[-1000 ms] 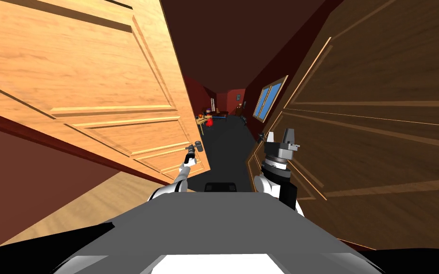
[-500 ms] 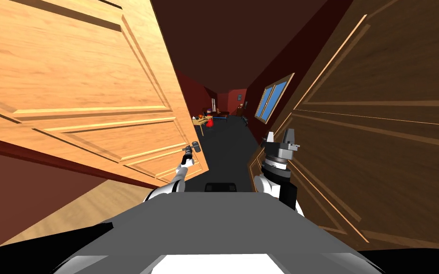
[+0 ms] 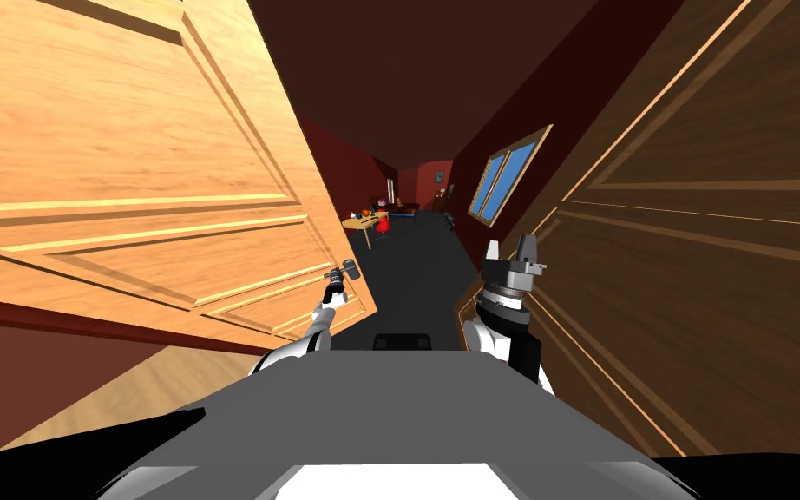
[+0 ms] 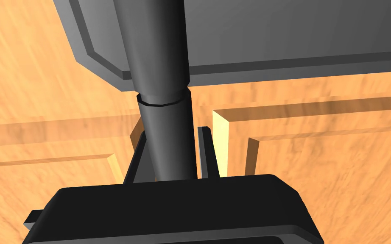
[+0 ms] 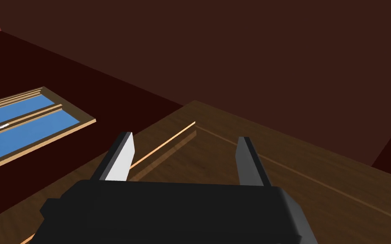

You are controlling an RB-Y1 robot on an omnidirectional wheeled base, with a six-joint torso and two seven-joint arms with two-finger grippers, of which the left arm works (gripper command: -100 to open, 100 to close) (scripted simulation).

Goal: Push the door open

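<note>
A light wooden panelled door (image 3: 129,174) stands swung wide on my left. Its dark grey lever handle (image 3: 346,269) sits near the door's free edge. My left gripper (image 3: 335,276) is shut on that handle; in the left wrist view the handle's bar (image 4: 165,106) runs between the two fingers (image 4: 205,152), with its grey plate (image 4: 275,38) above. A second, darker door leaf (image 3: 693,260) stands on my right. My right gripper (image 3: 511,252) is raised beside it, open and holding nothing, as the right wrist view shows (image 5: 182,161).
Between the two doors a dark-floored corridor (image 3: 416,269) runs ahead, with dark red walls, a blue window (image 3: 502,178) on the right and a small table (image 3: 362,222) with things on it farther in. Light wooden floor (image 3: 129,391) lies at my left.
The light door has swung further open to the left, my left gripper going with its handle. I have moved forward a little into the gap. The right arm holds its pose.
</note>
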